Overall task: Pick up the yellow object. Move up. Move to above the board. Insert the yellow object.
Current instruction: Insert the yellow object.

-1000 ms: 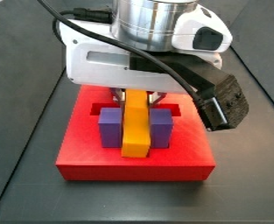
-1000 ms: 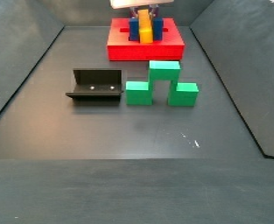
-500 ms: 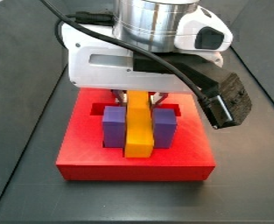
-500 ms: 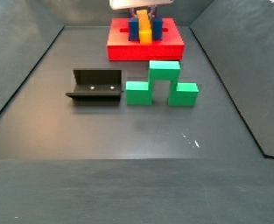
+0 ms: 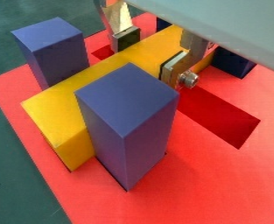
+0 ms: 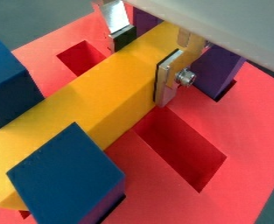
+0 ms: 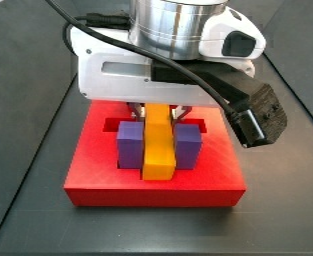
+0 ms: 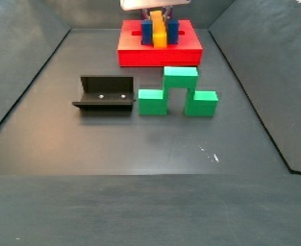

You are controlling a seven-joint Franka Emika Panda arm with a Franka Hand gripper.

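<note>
Nothing much has shifted over the last second: between the earliest side frame and this one the gripper (image 7: 160, 103) and the dark camera block on its flank have shifted only slightly to the right, and the last half second shows no change I can make out.

Both wrist views show the gripper's silver fingers (image 5: 177, 68) closed against the two long sides of the yellow bar (image 5: 74, 105), near its middle, the jaws only as far apart as the bar is wide. The bar (image 6: 104, 87) lies between the blue-purple posts (image 5: 125, 118), one close on either side, and over the red board (image 6: 238, 131); open recessed slots show in the board beside it. Whether the bar is fully seated in its slot is hard to judge from these angles.

In a side view the bar (image 7: 156, 145) runs toward the camera between two posts (image 7: 127, 143).

In a side view the board (image 8: 162, 51) sits at the far end of the dark floor, with the gripper (image 8: 158, 12) over it. Nearer stand the green stepped block (image 8: 179, 91) and, just beside it, the fixture (image 8: 104, 94).
</note>
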